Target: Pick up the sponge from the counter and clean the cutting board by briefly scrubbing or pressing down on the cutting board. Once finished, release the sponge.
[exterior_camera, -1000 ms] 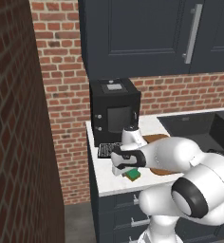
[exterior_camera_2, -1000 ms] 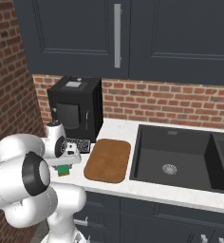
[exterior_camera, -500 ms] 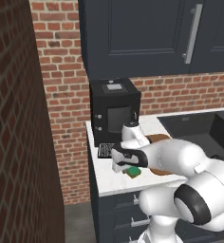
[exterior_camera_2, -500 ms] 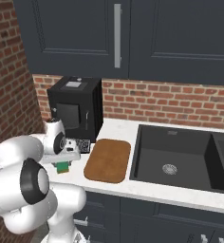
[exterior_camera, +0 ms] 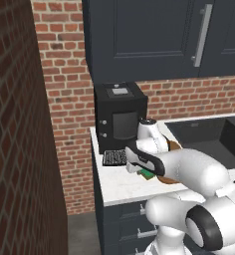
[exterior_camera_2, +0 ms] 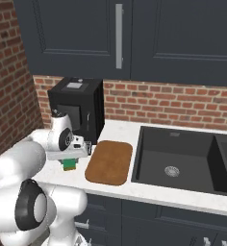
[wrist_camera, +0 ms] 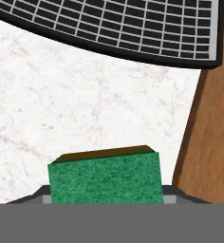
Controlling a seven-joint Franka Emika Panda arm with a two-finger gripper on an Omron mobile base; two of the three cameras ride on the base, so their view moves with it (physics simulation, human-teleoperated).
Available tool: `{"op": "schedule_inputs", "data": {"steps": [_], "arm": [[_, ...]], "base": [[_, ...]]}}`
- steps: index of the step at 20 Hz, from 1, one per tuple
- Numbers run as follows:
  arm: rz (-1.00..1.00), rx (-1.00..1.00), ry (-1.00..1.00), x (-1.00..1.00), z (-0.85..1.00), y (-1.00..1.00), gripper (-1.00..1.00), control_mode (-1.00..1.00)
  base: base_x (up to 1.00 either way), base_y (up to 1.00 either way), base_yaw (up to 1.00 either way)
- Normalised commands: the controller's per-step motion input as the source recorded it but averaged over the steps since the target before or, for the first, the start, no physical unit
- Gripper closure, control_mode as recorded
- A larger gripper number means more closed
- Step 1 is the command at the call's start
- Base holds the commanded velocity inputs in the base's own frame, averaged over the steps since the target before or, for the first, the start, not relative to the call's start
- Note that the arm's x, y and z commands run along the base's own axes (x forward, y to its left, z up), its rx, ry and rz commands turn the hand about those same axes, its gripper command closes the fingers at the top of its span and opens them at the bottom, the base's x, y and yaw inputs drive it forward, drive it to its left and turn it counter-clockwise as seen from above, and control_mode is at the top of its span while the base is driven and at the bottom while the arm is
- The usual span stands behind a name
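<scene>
The small rectangular sponge point(wrist_camera: 104, 176), rough green on top with a yellow layer beneath, sits directly between our gripper point(exterior_camera_2: 72, 161) fingers, its long axis running across the hand view. We judge our two-finger gripper closed on it, low over the white marbled counter point(wrist_camera: 76, 109), though the fingertips themselves are hidden beside the block. From the right base view the sponge point(exterior_camera_2: 69, 165) shows just under the hand, near the counter's left end. The brown wooden cutting board point(exterior_camera_2: 109, 162), smooth, flat and round-cornered, lies just beside the sponge toward the sink side; in the hand view its edge point(wrist_camera: 213, 142) rises at the right. So we expect the coming move to be a short sideways carry onto the board. Beyond the sponge lies a black mat point(wrist_camera: 133, 28) with a pale grid, and behind it a boxy black coffee machine point(exterior_camera_2: 76, 108).
</scene>
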Motion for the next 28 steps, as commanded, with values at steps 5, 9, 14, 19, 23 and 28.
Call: {"op": "schedule_inputs", "data": {"steps": [5, 9, 14, 19, 23, 28], "arm": [[-0.06, 0.0, 0.0, 0.12, 0.0, -0.64, 1.0, -1.0], [-0.05, 0.0, 0.0, 0.17, 0.0, -0.74, 1.0, -1.0], [-0.02, 0.01, 0.0, 0.27, 0.0, -0.71, 1.0, -1.0], [-0.01, 0.03, 0.0, 0.37, 0.0, -0.52, 1.0, -1.0], [0.0, 0.04, 0.0, 0.29, -0.11, -0.2, 1.0, -1.0], [0.0, 0.01, -0.03, 0.16, -0.29, -0.03, 1.0, -1.0]], "base": [[0.0, 0.0, 0.0], [0.0, 0.0, 0.0], [0.0, 0.0, 0.0], [0.0, 0.0, 0.0], [0.0, 0.0, 0.0], [0.0, 0.0, 0.0]]}}
